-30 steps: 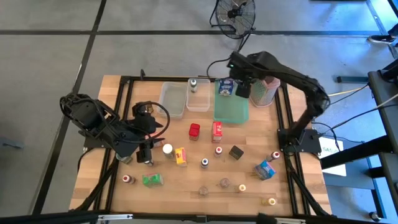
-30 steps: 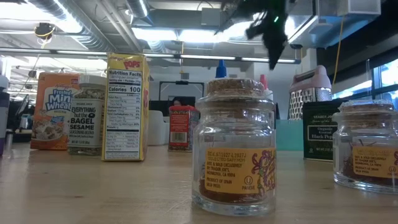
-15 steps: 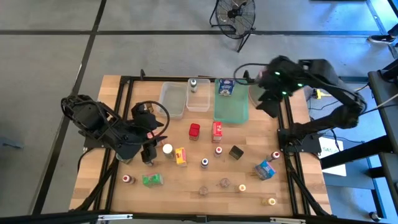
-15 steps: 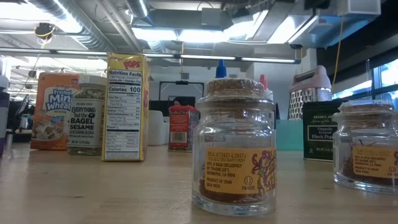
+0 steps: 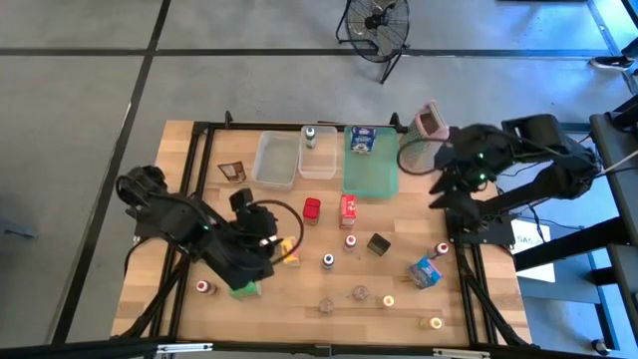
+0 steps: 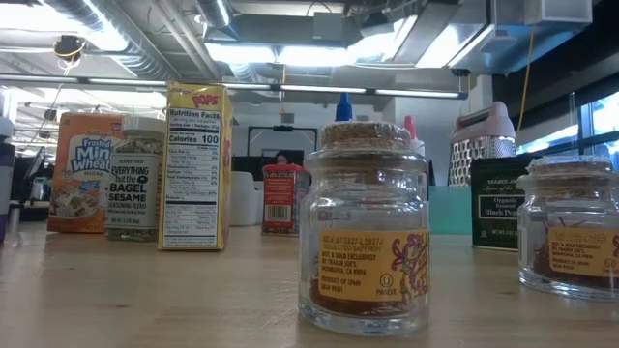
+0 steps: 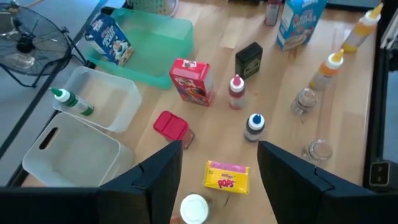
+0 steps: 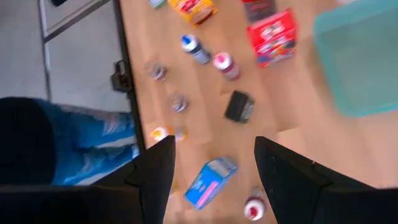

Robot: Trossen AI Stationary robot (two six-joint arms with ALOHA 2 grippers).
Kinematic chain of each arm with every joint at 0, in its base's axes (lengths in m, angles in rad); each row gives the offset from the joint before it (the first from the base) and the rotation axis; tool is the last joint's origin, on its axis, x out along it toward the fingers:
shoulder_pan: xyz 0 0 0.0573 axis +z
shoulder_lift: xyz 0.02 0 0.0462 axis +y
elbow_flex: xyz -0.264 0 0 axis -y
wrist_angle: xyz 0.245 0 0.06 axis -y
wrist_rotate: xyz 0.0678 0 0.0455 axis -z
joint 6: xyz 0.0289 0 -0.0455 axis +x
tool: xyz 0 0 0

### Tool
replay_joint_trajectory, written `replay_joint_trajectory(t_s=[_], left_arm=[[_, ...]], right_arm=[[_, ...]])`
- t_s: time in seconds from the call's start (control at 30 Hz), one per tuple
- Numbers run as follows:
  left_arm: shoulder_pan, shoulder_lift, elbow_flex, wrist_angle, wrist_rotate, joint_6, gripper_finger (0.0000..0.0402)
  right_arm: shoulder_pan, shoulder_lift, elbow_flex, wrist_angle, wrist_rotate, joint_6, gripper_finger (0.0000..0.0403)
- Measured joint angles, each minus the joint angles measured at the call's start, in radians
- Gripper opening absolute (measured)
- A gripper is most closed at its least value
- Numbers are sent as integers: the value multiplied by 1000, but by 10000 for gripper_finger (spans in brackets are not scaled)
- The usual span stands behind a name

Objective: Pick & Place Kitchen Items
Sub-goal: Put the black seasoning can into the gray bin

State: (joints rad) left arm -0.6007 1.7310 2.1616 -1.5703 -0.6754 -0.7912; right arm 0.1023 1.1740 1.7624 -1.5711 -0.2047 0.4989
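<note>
Both arms have shifted over the last second. From above, the left gripper [image 5: 257,249] has slid from beside the white-capped jar toward the table's middle and now hangs high over that jar and the yellow Pops box [image 7: 227,176], its fingers spread and holding nothing. The right gripper [image 5: 446,184] has pulled back from the far tray, where it hovered over the blue cereal box [image 5: 363,141]; it now sits out over the table's right edge, fingers apart and empty. That box rests in the green tray [image 5: 371,178], so one item looks placed, and the left arm seems poised to take the next.

Nearest the table-level camera stand two small cork-topped glass jars [image 6: 371,232], with the Pops box, a bagel seasoning jar [image 6: 137,179] and a Mini-Wheats box [image 6: 85,172] behind them on the left.

In the left wrist view, the white-capped jar [image 7: 194,210] lies just between the fingers, with the Pops box touching or nearly touching it. That closeness is the likely snag: closing on one may nudge the other. A little farther on sit a red-lidded container [image 7: 171,125], a red box [image 7: 192,80], a red-capped bottle [image 7: 236,91], a blue-capped bottle [image 7: 254,126] and a small black box [image 7: 249,60], each well apart.

At the far edge are two clear tubs [image 5: 297,160], one holding a small green-capped bottle [image 7: 72,102], then the tray, then the metal grater [image 5: 426,135] with its pink top. Another blue box [image 5: 427,271] lies near the right front corner.
</note>
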Motion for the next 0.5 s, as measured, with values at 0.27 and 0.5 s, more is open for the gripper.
replay_joint_trajectory(t_s=[0.27,0.5], left_arm=[[16,8,0,21,24,43,205],[34,3,34,94,220,246,203]], right_arm=[[225,8,0,0,129,206,222],[405,58,-18,6,424,365,222]])
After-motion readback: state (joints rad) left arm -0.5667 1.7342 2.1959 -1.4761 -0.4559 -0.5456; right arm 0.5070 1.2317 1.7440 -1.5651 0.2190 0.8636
